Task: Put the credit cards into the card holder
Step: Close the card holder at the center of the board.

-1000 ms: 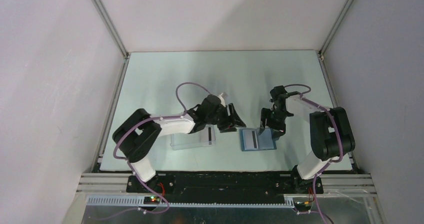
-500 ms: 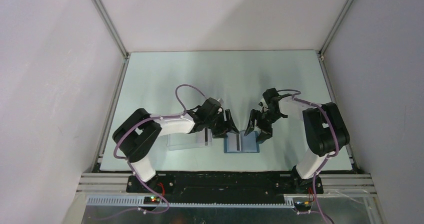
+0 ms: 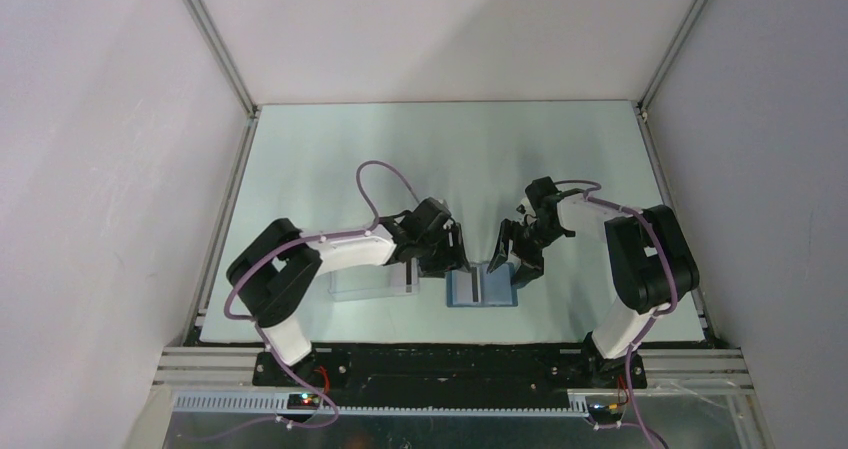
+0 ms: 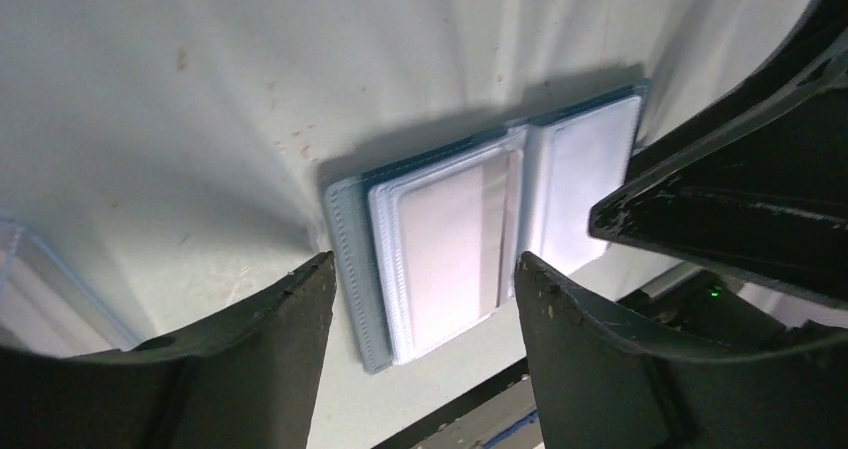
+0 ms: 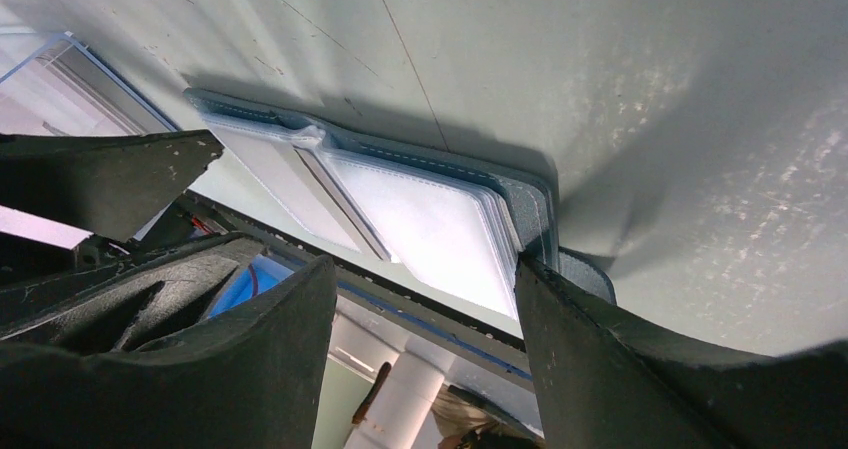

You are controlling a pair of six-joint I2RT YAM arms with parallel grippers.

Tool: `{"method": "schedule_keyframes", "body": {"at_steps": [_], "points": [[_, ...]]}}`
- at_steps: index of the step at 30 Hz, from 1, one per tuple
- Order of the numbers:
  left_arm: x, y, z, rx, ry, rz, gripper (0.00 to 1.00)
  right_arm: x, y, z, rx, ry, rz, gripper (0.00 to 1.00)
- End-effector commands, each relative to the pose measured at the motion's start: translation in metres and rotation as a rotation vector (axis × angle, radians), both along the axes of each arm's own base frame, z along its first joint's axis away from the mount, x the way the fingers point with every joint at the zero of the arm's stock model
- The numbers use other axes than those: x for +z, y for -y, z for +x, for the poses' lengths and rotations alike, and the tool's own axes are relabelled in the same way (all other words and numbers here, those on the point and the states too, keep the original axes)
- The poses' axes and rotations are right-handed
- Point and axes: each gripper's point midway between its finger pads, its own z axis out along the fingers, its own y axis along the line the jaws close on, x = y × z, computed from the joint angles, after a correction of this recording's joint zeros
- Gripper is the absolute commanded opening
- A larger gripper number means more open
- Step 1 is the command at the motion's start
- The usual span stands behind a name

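The card holder (image 3: 482,289) lies open and flat near the table's front edge, its clear sleeves facing up (image 4: 470,239) (image 5: 400,199). One of the credit cards (image 4: 445,254), whitish with a darker stripe, sits in the left sleeve. My left gripper (image 3: 452,259) (image 4: 422,269) hangs open just above the holder's left half, with nothing between its fingers. My right gripper (image 3: 512,264) (image 5: 425,269) is open over the right half. Its right fingertip (image 5: 545,289) is at the holder's right edge by the clasp tab (image 5: 590,269).
A clear plastic box (image 3: 372,281) (image 5: 60,79) stands on the table just left of the holder, under the left arm. The two grippers are close together, tips almost facing. The table's front edge and black base rail (image 3: 450,359) run right in front of the holder.
The holder has slid left along the table, the right gripper moving left with it. The left gripper has come down and turned over the holder's left half.
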Motion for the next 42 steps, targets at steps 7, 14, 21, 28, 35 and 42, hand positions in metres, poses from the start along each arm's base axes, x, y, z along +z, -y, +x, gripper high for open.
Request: {"method": "schedule_keyframes", "body": {"at_steps": [7,14,21,28,35,42], "points": [[-0.002,-0.010,-0.001,-0.032,0.022,0.108,0.73,-0.027,0.004,-0.002,0.043,0.036,-0.062,0.70],[-0.010,0.016,-0.006,-0.067,-0.039,0.053,0.71,-0.028,0.003,-0.002,0.050,0.035,-0.054,0.67],[0.030,0.041,-0.004,-0.082,0.022,-0.154,0.65,-0.026,0.000,-0.003,0.054,0.032,-0.037,0.62],[0.079,0.057,-0.012,-0.101,0.072,-0.315,0.62,-0.025,0.000,-0.002,0.055,0.036,-0.032,0.60],[0.092,0.067,-0.019,-0.116,0.069,-0.347,0.62,-0.026,0.001,-0.003,0.057,0.038,-0.043,0.60],[0.081,0.079,-0.027,-0.142,0.036,-0.332,0.63,-0.025,0.000,-0.002,0.055,0.039,-0.039,0.60]]}}
